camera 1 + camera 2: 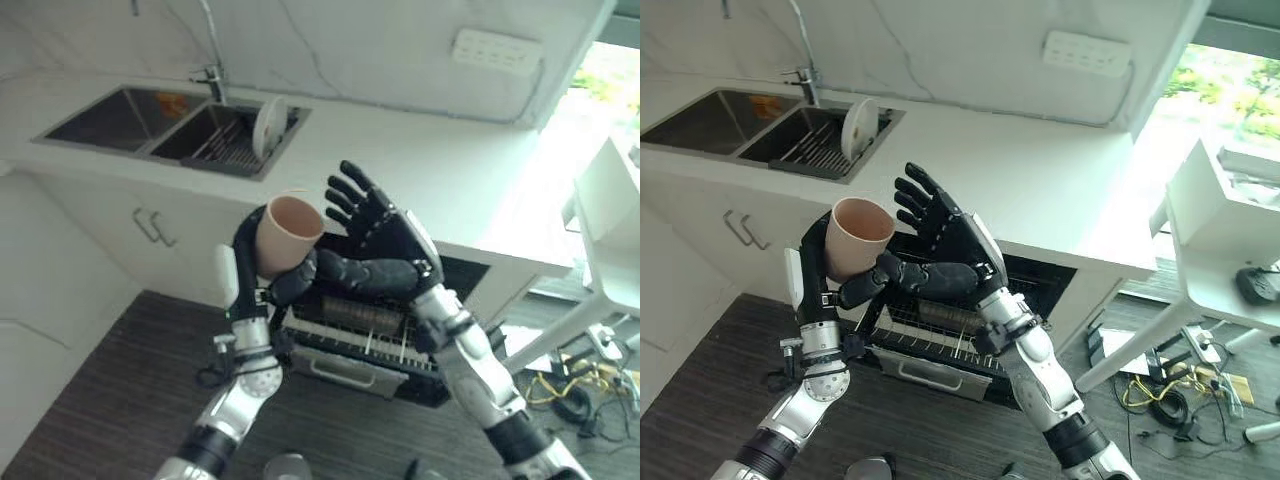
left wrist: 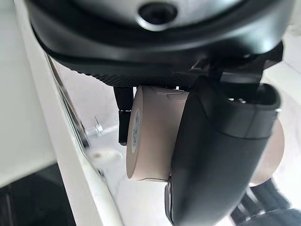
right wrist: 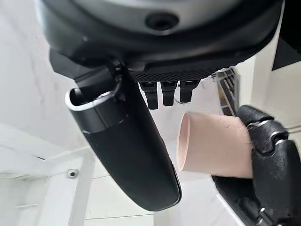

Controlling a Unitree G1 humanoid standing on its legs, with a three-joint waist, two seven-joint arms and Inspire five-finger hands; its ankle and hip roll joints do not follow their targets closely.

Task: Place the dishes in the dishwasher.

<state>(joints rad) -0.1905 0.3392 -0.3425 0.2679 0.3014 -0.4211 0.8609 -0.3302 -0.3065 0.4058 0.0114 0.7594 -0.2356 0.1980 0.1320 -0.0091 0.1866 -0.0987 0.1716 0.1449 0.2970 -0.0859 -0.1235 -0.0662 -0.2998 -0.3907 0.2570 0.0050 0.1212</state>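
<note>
Your left hand (image 1: 262,262) holds a pale pink cup (image 1: 287,234) upright, mouth up, with its fingers curled round the cup's lower wall; in the left wrist view the thumb (image 2: 221,155) lies across the cup's side. The cup is raised above the open dishwasher (image 1: 365,330), over the left end of the pulled-out rack (image 1: 355,335). Your right hand (image 1: 385,235) stands just to the right of the cup, above the same rack, with its fingers (image 1: 345,195) straight and spread apart and its thumb (image 1: 365,272) reaching toward the left hand below the cup's rim; the palm faces the cup, and you cannot tell from these views whether the thumb touches the left hand's fingers. In the right wrist view the cup (image 3: 214,149) lies past the right hand's fingertips, gripped at its base by the left hand (image 3: 273,174). The dishwasher sits under a white counter (image 1: 420,165); to the left of it along that counter is a double sink (image 1: 175,128) with a faucet (image 1: 212,75), and a white plate (image 1: 268,125) stands on edge in the sink's nearer basin. A white wall socket (image 1: 497,48) is mounted on the wall behind the counter, above and right of the dishwasher.
</note>
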